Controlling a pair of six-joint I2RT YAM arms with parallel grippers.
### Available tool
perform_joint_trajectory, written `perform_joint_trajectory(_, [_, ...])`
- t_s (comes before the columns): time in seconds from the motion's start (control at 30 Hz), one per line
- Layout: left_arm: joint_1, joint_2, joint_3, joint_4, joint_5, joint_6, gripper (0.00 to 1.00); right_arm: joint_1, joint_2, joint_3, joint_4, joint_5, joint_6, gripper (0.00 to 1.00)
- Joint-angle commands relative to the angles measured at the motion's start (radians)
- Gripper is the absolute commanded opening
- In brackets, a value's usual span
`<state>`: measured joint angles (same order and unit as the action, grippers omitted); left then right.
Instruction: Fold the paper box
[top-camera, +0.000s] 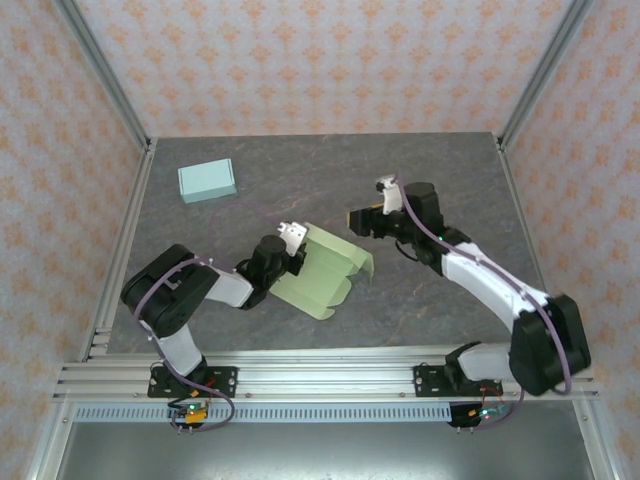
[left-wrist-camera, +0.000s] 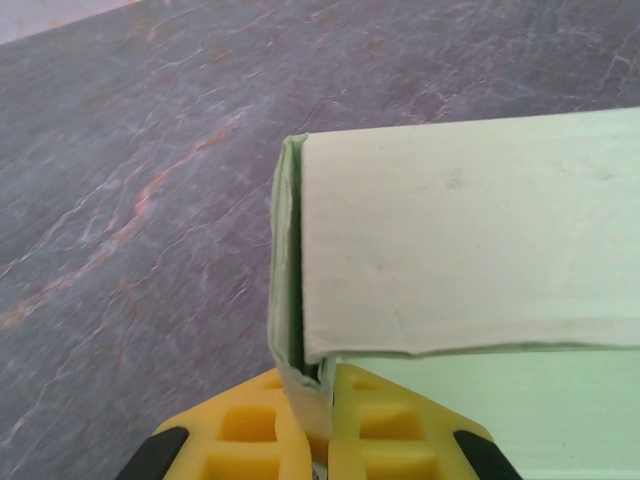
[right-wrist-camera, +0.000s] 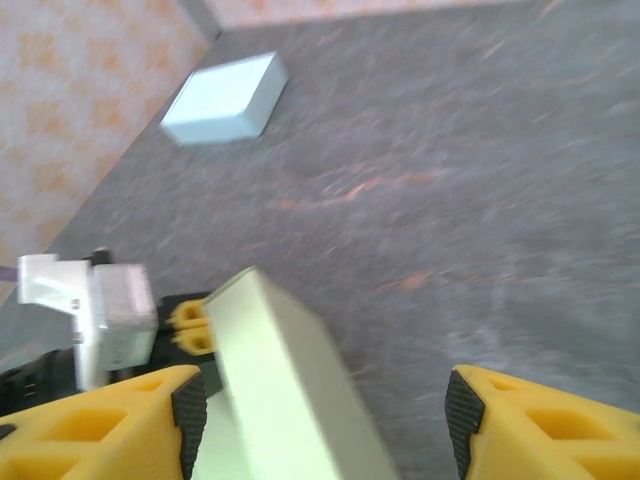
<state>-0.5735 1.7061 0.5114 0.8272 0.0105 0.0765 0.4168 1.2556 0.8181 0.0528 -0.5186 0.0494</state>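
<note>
Yellow left gripper (left-wrist-camera: 325, 388) clamped on pale-green paper box (left-wrist-camera: 460, 250) wall (matte card); right gripper (right-wrist-camera: 325, 410) apart.

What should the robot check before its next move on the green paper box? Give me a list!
1. Left gripper shut on the folded edge of the pale green paper box: ok.
2. Right gripper open and ready: ok.
3. Right gripper clear of the raised panel: cannot tell, they look very close.
4. Box fully folded: not ok, a flat panel lies on the grey stone-look table.
5. Small light blue box far from the work: ok.
</note>
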Motion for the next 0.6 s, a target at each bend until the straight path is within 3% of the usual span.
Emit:
perform_joint_trajectory(0.0, [0.035,-0.081,-0.025,-0.082,0.025,-0.071,0.0,-0.016,-0.12,-0.098,0.098,0.227,-0.083,0.66])
perform_joint_trajectory(0.07, [0.069,-0.113,-0.023,-0.133,0.067,-0.12,0.0,-0.015,-0.183,-0.151,0.071,0.257,-0.133,0.71])
perform_joint_trajectory(0.13, [0.108,-0.128,-0.029,-0.148,0.112,-0.174,0.0,-0.016,-0.238,-0.194,0.052,0.201,-0.204,0.77])
perform_joint_trajectory(0.23, [0.154,-0.147,-0.026,-0.193,0.159,-0.215,0.0,-0.016,-0.268,-0.249,0.039,0.143,-0.337,0.77])
perform_joint_trajectory(0.3, [0.165,-0.149,-0.027,-0.194,0.169,-0.231,0.0,-0.016,-0.235,-0.264,0.037,0.166,-0.376,0.77])
perform_joint_trajectory(0.43, [0.186,-0.152,-0.043,-0.162,0.193,-0.271,0.0,0.0,-0.08,-0.162,-0.12,-0.007,-0.54,0.7])
perform_joint_trajectory(0.57, [0.197,-0.141,-0.016,-0.165,0.231,-0.272,0.0,0.052,0.062,-0.091,-0.053,-0.044,-0.552,0.65])
